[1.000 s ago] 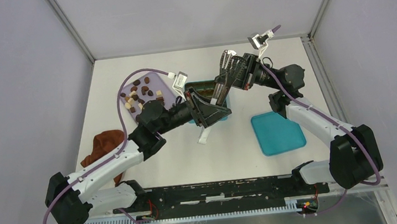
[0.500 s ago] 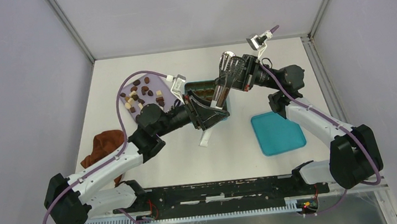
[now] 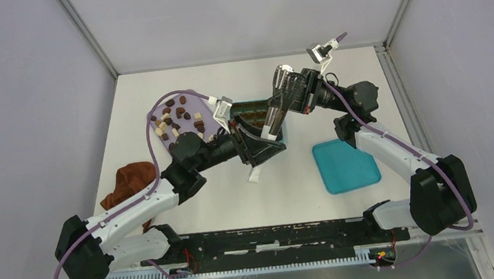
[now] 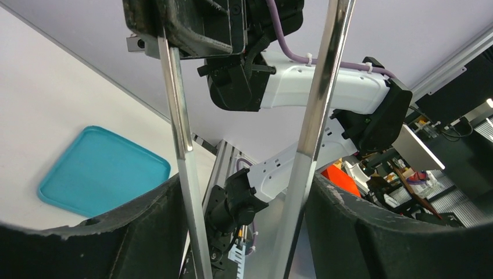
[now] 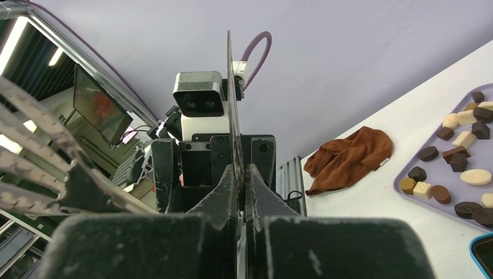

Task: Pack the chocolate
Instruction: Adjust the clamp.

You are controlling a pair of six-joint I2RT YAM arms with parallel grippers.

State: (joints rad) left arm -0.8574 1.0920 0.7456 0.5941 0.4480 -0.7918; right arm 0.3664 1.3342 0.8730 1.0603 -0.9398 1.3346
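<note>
The chocolate [image 3: 174, 118] lies as several small dark, tan and cream pieces on the lilac tray [image 3: 200, 101], far left of centre; the right wrist view shows the pieces [image 5: 459, 157] at its right edge. Metal tongs [image 3: 275, 112] hang in the air over the teal box [image 3: 247, 105]. My right gripper [image 3: 287, 95] is shut on one thin tong arm [image 5: 232, 104], and the forked tip [image 5: 35, 133] of the other arm shows to its left. My left gripper [image 4: 244, 186] stands wide around both tong arms [image 4: 183, 133], a finger against each.
A teal lid [image 3: 345, 164] lies flat at the right, also in the left wrist view [image 4: 102, 168]. A reddish-brown cloth [image 3: 127, 180] is bunched at the left near the left arm. The teal box with its grid of cells sits partly under both grippers.
My left gripper has slid a little toward the near left along the tongs, and its jaws are as wide as before. The right arm has hardly moved.
</note>
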